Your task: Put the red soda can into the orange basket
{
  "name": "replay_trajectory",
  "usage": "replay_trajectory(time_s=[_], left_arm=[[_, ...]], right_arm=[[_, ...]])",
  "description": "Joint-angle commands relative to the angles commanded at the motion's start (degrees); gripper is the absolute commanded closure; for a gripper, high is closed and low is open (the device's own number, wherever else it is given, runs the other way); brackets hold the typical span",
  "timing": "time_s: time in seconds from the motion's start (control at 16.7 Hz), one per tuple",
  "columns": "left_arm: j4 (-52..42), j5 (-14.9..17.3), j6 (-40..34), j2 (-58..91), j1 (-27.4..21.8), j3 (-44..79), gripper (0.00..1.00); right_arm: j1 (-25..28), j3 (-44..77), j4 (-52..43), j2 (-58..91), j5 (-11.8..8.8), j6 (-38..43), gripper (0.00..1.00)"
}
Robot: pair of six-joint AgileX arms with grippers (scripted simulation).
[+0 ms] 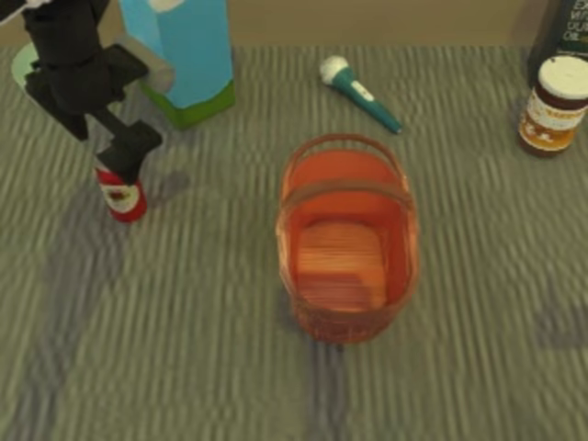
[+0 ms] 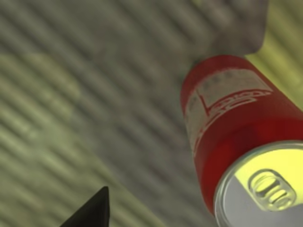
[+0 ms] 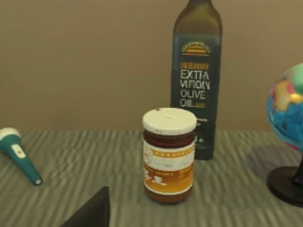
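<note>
Top view, left side of the table: the left gripper (image 1: 127,156) stands directly over the red soda can (image 1: 122,195), which is upright on the grey cloth (image 1: 184,349). Behind it, at the far edge, is a blue carton (image 1: 184,50). The orange basket (image 1: 346,241) sits near the table's middle, well apart from the can and to its right, with its arched handle crossing the far half of the opening. Beyond the basket lies a teal microphone (image 1: 360,94). At the far right stand a brown jar (image 1: 552,106) with a white lid and a dark bottle (image 1: 562,28). The right arm is out of this view; its wrist camera faces the jar and the bottle (image 3: 196,80).

Step in hand, as judged: securing the can before lifting it across to the basket. To do it well, the fingers should descend evenly on either side of the can's upper body, close squarely so the can does not tip, then lift high enough to clear the basket rim and handle.

Jaws: the left wrist view shows the can (image 2: 232,127) close by, silver top nearest the camera, and only 1 dark fingertip (image 2: 92,213) apart from it. Whether the jaws are wide, narrow or already clamped cannot be told. The right gripper's jaws cannot be judged either.
</note>
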Motion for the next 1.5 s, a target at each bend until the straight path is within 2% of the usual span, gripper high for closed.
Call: replay_trajectory(time_s=[0.24,0.54,0.78,1.5], left_arm=[[1.1,0.0,-0.2,0.0,-0.1,-1.1,0.0],[9.4,0.0,0.0,1.5,0.0,-7.7,0.0],[10.1,0.0,0.1,1.8,0.1,-8.3,0.0],[10.1,0.0,0.1,1.8,0.1,-8.3,0.9]], right_arm=[[0.0,0.0,0.0,0.0,0.0,0.0,0.0],[0.0,0.0,0.0,0.0,0.0,0.0,0.0],[0.0,0.0,0.0,0.0,0.0,0.0,0.0],[0.0,0.0,0.0,0.0,0.0,0.0,0.0]])
